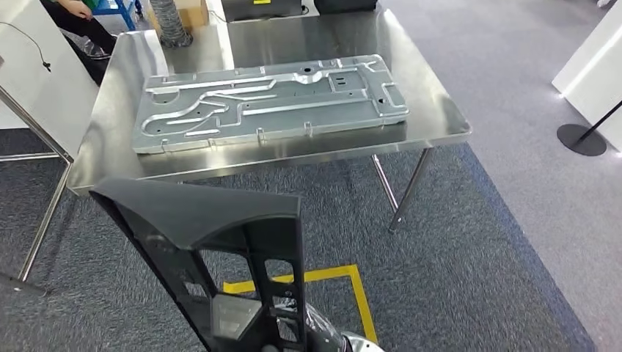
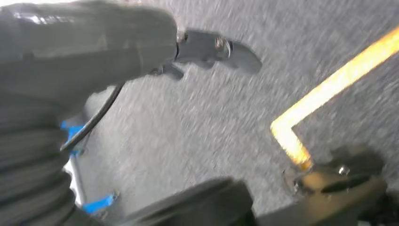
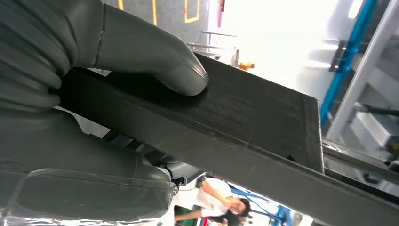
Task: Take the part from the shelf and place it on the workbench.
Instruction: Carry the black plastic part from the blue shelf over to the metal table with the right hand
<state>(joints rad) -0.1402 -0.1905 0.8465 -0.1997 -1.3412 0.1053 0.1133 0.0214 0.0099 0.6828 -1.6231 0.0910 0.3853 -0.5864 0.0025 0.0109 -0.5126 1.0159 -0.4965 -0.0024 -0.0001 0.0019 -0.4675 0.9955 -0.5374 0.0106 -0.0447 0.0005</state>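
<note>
Right hand (image 3: 94, 117) clamps the black part (image 1: 213, 242), thumb pressed on its flat edge, held low in front of the workbench (image 1: 433, 110). Left hand (image 2: 94, 42) hangs over carpet, blurred; open and empty. Risk: one-handed grip lets the long part tip, or it lands on the metal panel (image 1: 268, 99) lying on the bench.

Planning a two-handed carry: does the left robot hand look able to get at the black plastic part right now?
Probably not yet. The left robot hand points at the grey carpet, holding nothing, while the black plastic part sits in the right robot hand. Nothing visibly blocks it; the arm would have to rise.
</note>
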